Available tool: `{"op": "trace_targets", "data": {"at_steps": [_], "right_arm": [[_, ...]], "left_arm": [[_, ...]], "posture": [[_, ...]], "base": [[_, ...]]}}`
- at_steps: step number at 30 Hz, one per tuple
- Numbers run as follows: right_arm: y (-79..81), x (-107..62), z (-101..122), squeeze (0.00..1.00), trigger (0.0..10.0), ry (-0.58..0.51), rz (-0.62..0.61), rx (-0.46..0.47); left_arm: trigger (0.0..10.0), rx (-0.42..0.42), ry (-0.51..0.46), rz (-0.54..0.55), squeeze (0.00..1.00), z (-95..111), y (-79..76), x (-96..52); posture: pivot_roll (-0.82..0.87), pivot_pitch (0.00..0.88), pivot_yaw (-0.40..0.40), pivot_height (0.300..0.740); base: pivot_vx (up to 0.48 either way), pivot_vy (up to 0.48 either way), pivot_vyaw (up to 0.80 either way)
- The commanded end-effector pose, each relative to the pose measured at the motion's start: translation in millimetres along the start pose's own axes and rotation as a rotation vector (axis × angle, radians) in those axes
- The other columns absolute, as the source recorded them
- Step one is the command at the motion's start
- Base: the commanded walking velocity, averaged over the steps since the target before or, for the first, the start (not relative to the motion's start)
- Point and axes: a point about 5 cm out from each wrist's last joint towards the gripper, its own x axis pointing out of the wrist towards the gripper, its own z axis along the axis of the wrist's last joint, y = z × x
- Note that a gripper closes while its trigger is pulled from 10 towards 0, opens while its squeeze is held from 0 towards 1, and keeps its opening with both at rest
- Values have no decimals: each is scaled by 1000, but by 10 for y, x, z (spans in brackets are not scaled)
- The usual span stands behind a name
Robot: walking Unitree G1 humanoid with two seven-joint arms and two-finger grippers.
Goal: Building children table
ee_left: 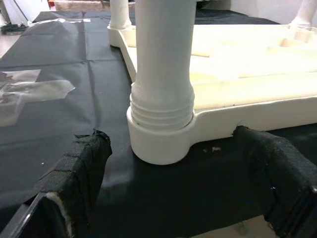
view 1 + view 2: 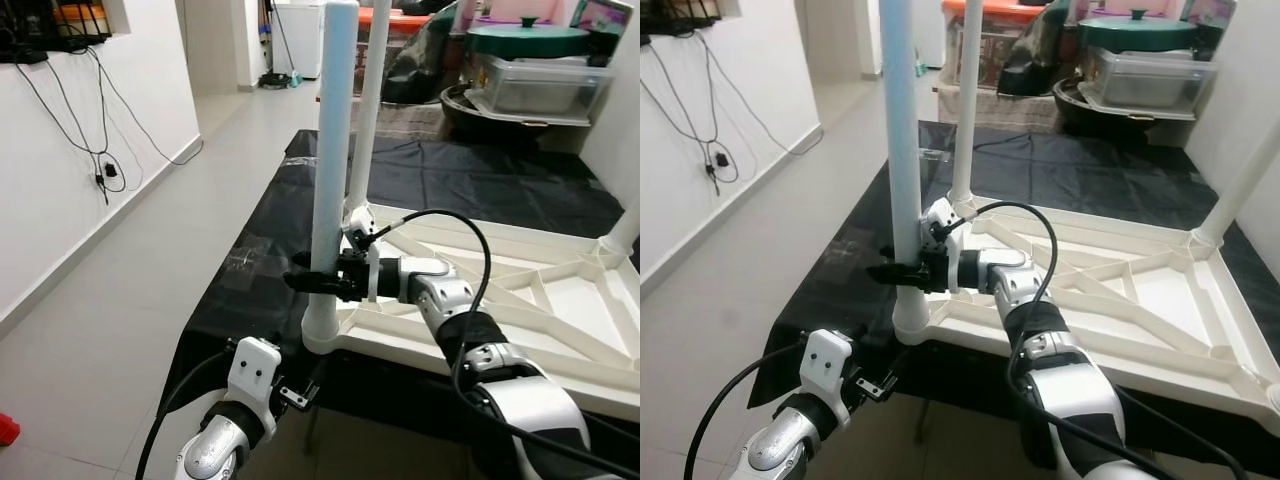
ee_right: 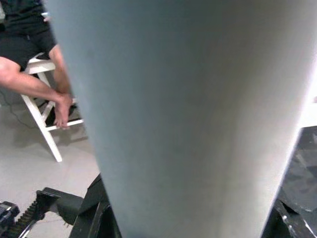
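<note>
Nearest, the left gripper (image 2: pixel 297 397) hangs low before the corner socket (image 1: pixel 161 144), fingers spread wide and empty. Just above that socket the right gripper (image 2: pixel 300 282) is clamped round the near leg (image 2: pixel 330 170), a stiff, smooth, probably light tube best held low. The upturned white tabletop (image 2: pixel 560 330) lies on a black sheet (image 2: pixel 240 270); beyond it, pale floor tiles (image 2: pixel 130 250) and storage tubs (image 2: pixel 540 80).

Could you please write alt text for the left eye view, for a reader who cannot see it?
The right pincer grips an upright white table leg standing in the corner socket of an upturned white tabletop on black sheeting. The left pincer hovers just above the table edge.
</note>
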Motion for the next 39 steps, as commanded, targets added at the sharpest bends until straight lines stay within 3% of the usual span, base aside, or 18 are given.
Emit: {"op": "trace_targets", "data": {"at_steps": [1, 2, 3, 4, 5, 7, 10, 17, 20, 21, 22, 25, 26, 30, 32, 36, 38, 39], "right_arm": [[-10, 36, -33, 0, 0, 6, -55, -1], [-102, -2, -46, 0, 0, 2, -233, -12], [-102, -2, -46, 0, 0, 2, -233, -12], [-278, -133, -69, 0, 0, 7, -559, 10], [-278, -133, -69, 0, 0, 7, -559, 10], [-477, -428, -123, 0, 0, 26, -1037, 56], [-506, -783, -223, 0, 0, 2, -1459, 117], [-294, -731, -330, 0, 0, -85, -1661, 265], [-216, -511, -316, 0, 0, -141, -1609, 319], [-187, -344, -261, 0, 7686, -199, -1514, 309], [-183, -316, -248, 1000, 10000, -208, -1502, 304], [-168, -277, -174, 1000, 10000, -244, -1488, 240], [-205, -306, -151, 0, 10000, -265, -1457, 223], [-246, -339, -78, 0, 10000, -328, -1339, 198], [-356, -460, 7, 0, 10000, -349, -1057, 168], [-380, -490, 7, 0, 10000, -305, -843, 182], [-327, -476, 22, 0, 10000, -232, -544, 173], [-327, -476, 22, 0, 10000, -232, -544, 173]], "left_arm": [[10000, 7, 3, 2, 0, 1, -8, -15], [10000, 5, 2, 1, 0, 2, -7, -14], [10000, 5, 2, 1, 0, 2, -7, -14], [10000, 4, 3, -1, 0, -1, -6, -13], [10000, 4, 3, -1, 0, -1, -6, -13], [10000, 3, 5, -4, 0, -5, 0, -12], [10000, 2, 8, -14, 0, -10, 0, -6], [10000, 7, 9, -17, 0, -14, -3, -2], [10000, 8, 9, -15, 0, -16, -3, -1], [10000, 9, 8, -14, 0, -14, -3, 0], [10000, 10, 8, -13, 0, -14, -3, 0], [10000, 10, 7, -13, 0, -17, -3, -2], [10000, 9, 7, -13, 0, -19, -5, -3], [10000, 8, 8, -14, 0, -28, -9, -11], [10000, 7, 9, -19, 0, -29, -8, -4], [10000, 7, 9, -22, 0, -31, -8, -1], [10000, 9, 10, -25, 0, -29, -9, 2], [10000, 9, 10, -25, 0, -29, -9, 2]], "posture": [[152, 0, -65, 740], [145, 0, -61, 740], [145, 0, -61, 740], [138, 0, -54, 740], [138, 0, -54, 740], [121, 0, -38, 740], [114, 0, -34, 740], [121, 0, -38, 740], [121, 0, -40, 740], [124, 0, -46, 740], [124, 0, -46, 740], [125, 0, -46, 740], [123, 0, -46, 740], [119, 0, -43, 740], [117, 0, -39, 740], [116, 0, -38, 740], [118, 0, -40, 740], [118, 0, -40, 740]], "base": [[0, 0, 0], [0, 0, 0], [0, 0, 0], [0, 0, 0], [0, 0, 0], [0, 0, 0], [0, 0, 0], [0, 0, 0], [0, 0, 0], [0, 0, 0], [0, 0, 0], [0, 0, 0], [0, 0, 0], [0, 0, 0], [0, 0, 0], [0, 0, 0], [0, 0, 0], [0, 0, 0]]}}
